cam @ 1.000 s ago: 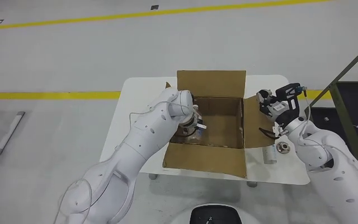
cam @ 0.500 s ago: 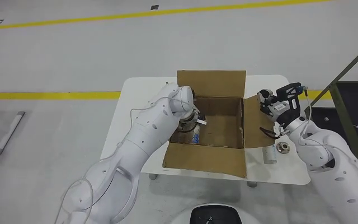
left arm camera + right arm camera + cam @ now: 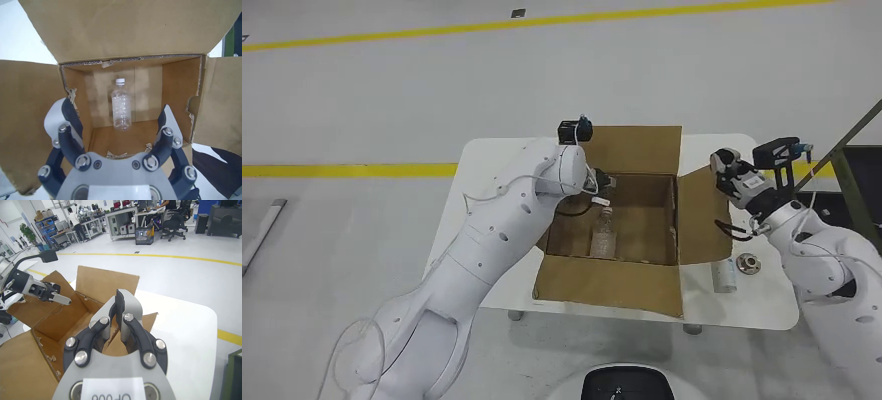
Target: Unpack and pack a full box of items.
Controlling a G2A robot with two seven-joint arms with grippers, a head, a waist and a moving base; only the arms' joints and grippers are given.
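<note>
1. Jaws of the left gripper [image 3: 115, 106] are released, empty, over the box [image 3: 622, 150].
2. Jaws of the right gripper [image 3: 118, 295] are clenched on nothing, above a side flap of the box.
3. A clear bottle [image 3: 603, 232] lies inside the box.

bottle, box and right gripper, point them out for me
bottle [image 3: 121, 108], left wrist view, middle of its clear body
box [image 3: 177, 91], left wrist view, inner side wall
right gripper [image 3: 118, 298], right wrist view, between its fingertips

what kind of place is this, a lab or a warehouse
Most likely a robotics lab or workshop: workbenches loaded with equipment, office chairs at desks, and yellow floor lines marking off work zones.
</note>
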